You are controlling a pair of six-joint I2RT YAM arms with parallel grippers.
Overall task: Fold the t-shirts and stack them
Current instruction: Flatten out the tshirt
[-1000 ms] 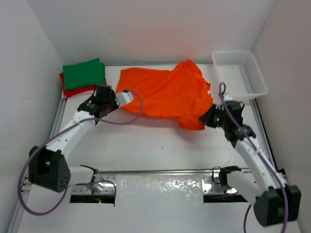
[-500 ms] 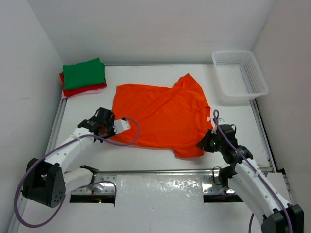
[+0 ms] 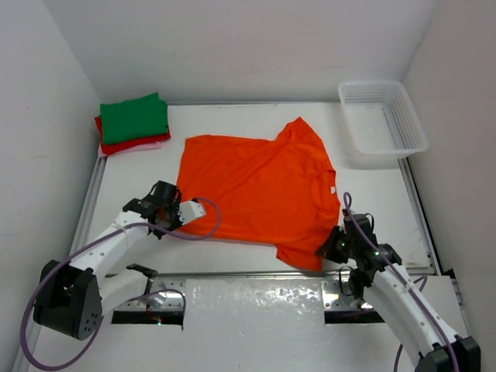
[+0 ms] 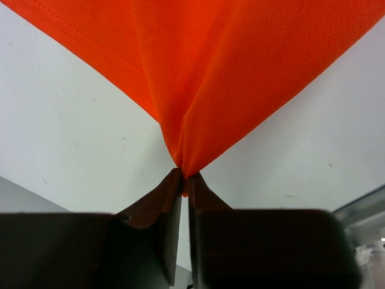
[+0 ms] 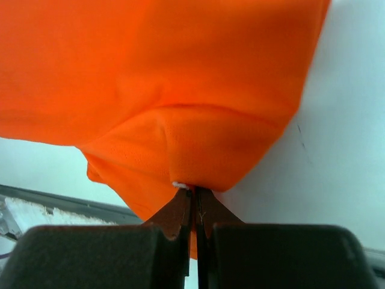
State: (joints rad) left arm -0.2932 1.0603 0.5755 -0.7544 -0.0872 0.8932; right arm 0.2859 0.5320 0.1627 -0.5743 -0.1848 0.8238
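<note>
Both arms have dragged the orange t-shirt (image 3: 256, 190) back toward the near edge. It now lies spread flat mid-table, collar to the right. Left gripper (image 4: 184, 180) pinches its near-left corner and right gripper (image 5: 194, 191) clamps the near-right edge, both jaws closed on cloth. Green t-shirt (image 3: 134, 118) sits folded on red t-shirt (image 3: 132, 144) at far left. Orange still unfolded and unstacked. White table (image 3: 232, 260), plain white walls, mesh basket (image 3: 411, 124) far right.
</note>
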